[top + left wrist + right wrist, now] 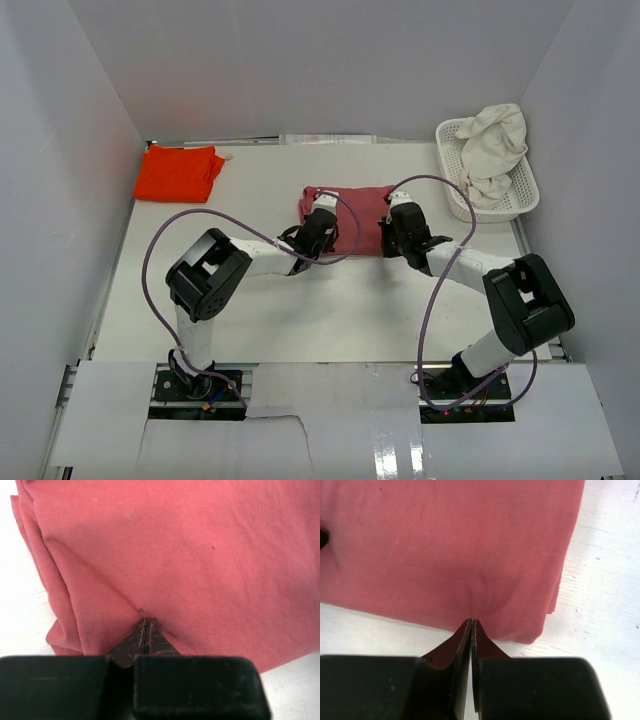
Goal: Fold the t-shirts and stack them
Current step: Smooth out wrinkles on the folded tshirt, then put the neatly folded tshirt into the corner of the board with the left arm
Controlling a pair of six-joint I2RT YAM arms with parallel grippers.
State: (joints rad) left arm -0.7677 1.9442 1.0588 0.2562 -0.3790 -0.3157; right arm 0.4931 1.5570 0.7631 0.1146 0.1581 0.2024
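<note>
Left fingers (135,640) are pressed together on a puckered near edge of the rose-red t-shirt (345,205). The right fingers (455,645) are likewise together at the near hem, apparently nipping it.

The shirt lies at mid-table (300,310), toward the far edge. It is a compact rectangle, smooth on top, with layers showing along its left side.

Step in hand: probably another fold. The next move calls for the left gripper to open and close again.

The orange-red t-shirt (178,172) lies at the far left corner. The cream-white t-shirt (497,145) is heaped in the basket (520,205) at the far right corner.
</note>
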